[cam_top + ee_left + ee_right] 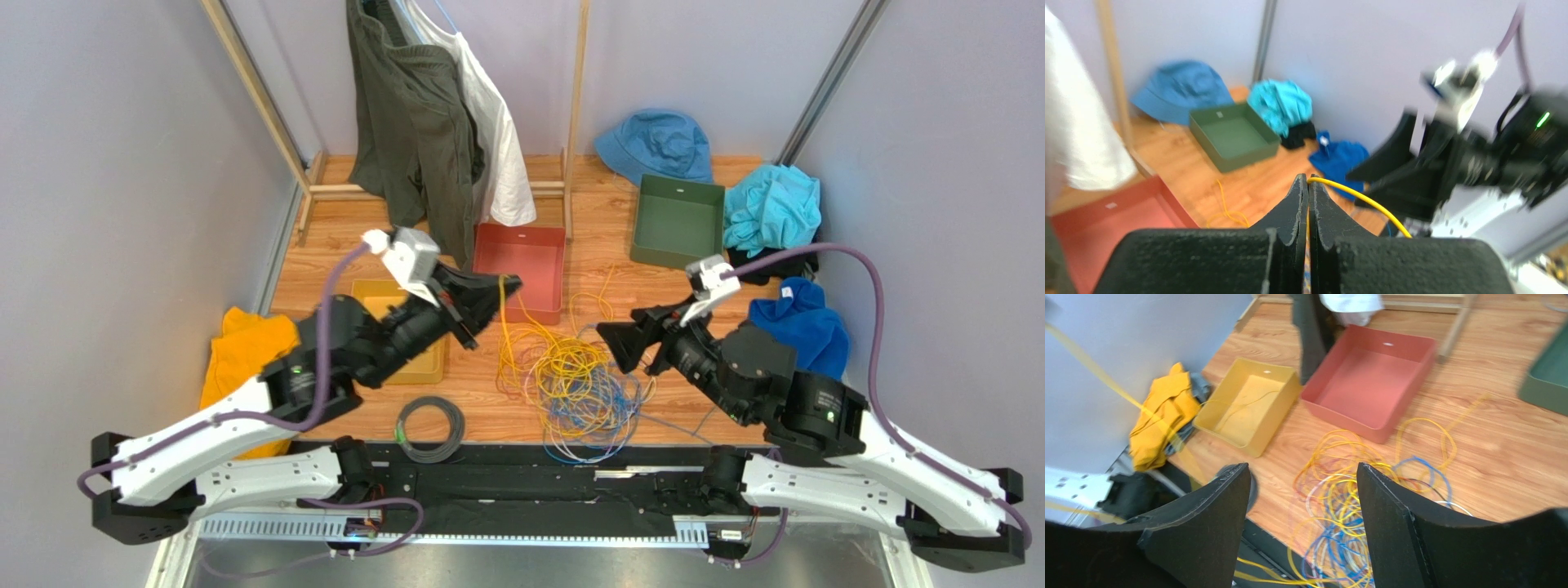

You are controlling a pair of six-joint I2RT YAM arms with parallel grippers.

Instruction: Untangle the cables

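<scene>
Here, on the light wooden table (601, 245), the loose heap of thin yellow, blue and white cables (570, 386) lies between our two arms, near the front edge. Our right tool (1303, 471) hangs just beside it, black fingers spread and holding nothing. Our left tool (1309, 179) is pressed together on one thin yellow strand (1358, 199). We judge this strand should be drawn away slowly, watching for loops that rise with it, while the free tool pins the heap.
</scene>
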